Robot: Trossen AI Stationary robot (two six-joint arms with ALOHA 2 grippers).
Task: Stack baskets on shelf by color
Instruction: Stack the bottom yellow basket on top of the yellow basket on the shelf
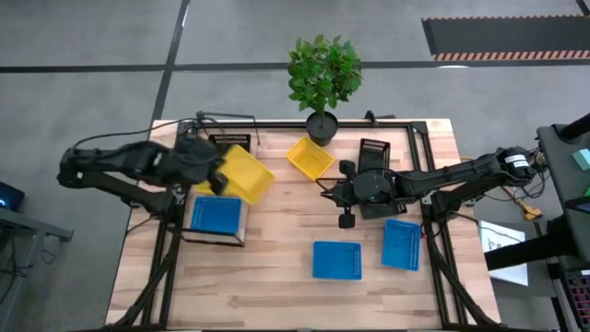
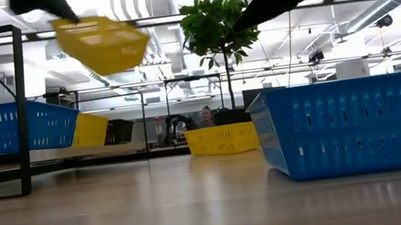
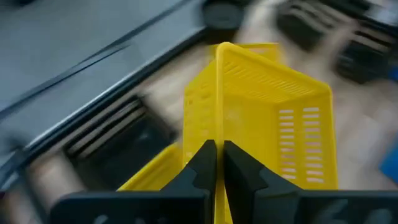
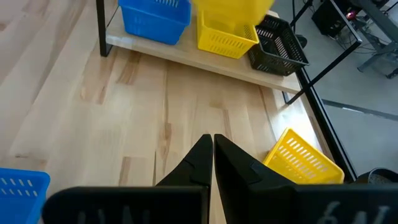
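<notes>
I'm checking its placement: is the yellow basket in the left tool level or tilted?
Tilted. In the low view the yellow basket hangs askew, one end lower, above the shelf. The left tool pinches its rim.

The whole table (image 1: 277, 267) is being viewed from straight overhead, both arms included, with grey floor around it. A second camera is sitting at tabletop height, looking level across the planks into the room; a blue basket (image 2: 353, 125) is looming close on its right. The left wrist camera is being held very near a yellow basket (image 3: 267, 124), past its own fingers. The right wrist camera is facing down across the table toward the shelf (image 4: 205, 59). The plant (image 1: 323, 72) is being shared by the overhead and low views.
</notes>
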